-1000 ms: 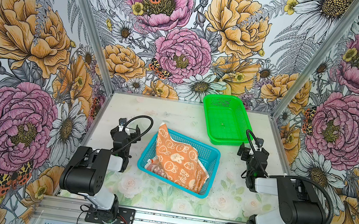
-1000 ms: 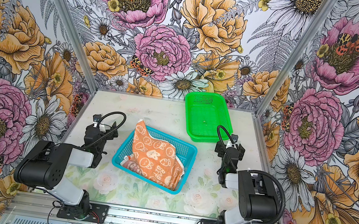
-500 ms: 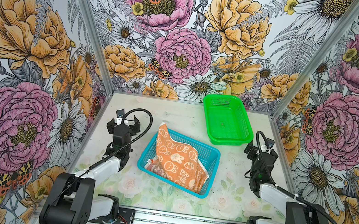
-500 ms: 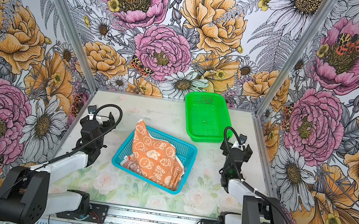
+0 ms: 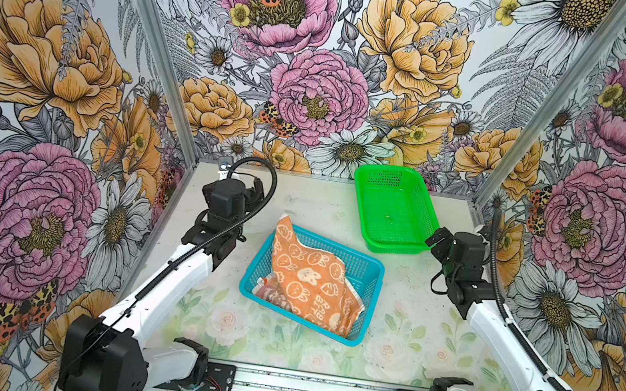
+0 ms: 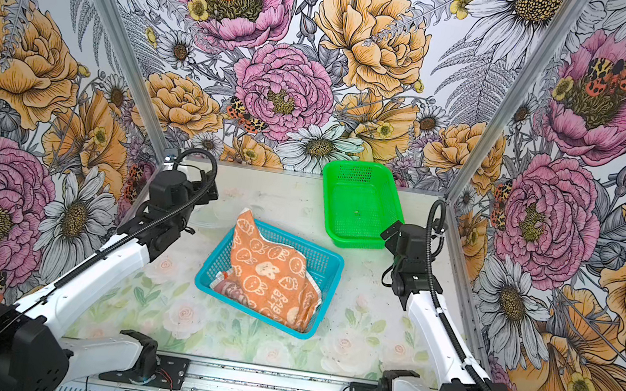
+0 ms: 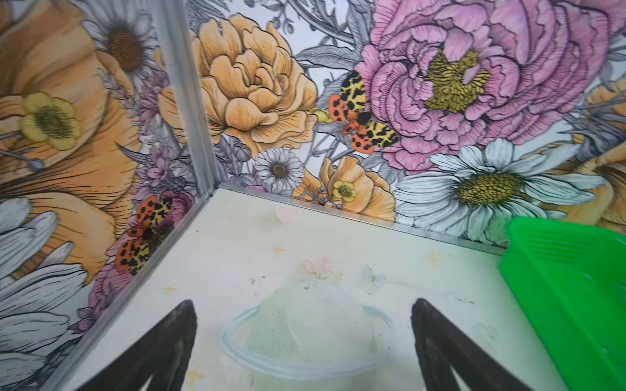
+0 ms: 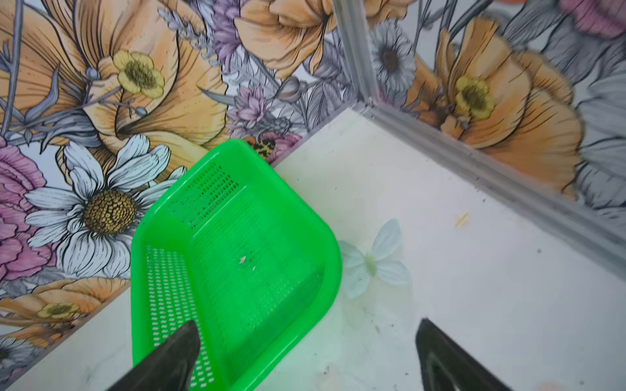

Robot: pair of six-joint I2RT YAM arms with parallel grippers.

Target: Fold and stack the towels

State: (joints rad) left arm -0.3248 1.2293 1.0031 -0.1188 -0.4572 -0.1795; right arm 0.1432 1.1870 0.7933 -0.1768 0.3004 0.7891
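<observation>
The orange towel (image 5: 307, 275) is lying crumpled on top of the pile in the blue basket (image 5: 371, 302) at the middle of the desk (image 5: 302, 199). Its long axis is running from the basket's far-left rim, where one corner is poking up, down to the near-right corner. Another cloth (image 5: 271, 295) is peeking out beneath it at the near-left corner, too hidden to name. The basket is sitting between the two arms and nearer the front than either tool. Both tools are pointing away from it toward the back wall, so neither wrist view is showing a towel. The left tool (image 7: 303, 304) is hanging wide open and empty over bare desk, just left of that raised corner, which probably makes the left arm the nearer one for a first pinch. The right tool (image 8: 309, 321) is also gaping open and holding nothing. It is hovering at the near end of the empty green basket (image 5: 392, 247), farther from the towel. Either arm is going to have to swing back inward.
</observation>
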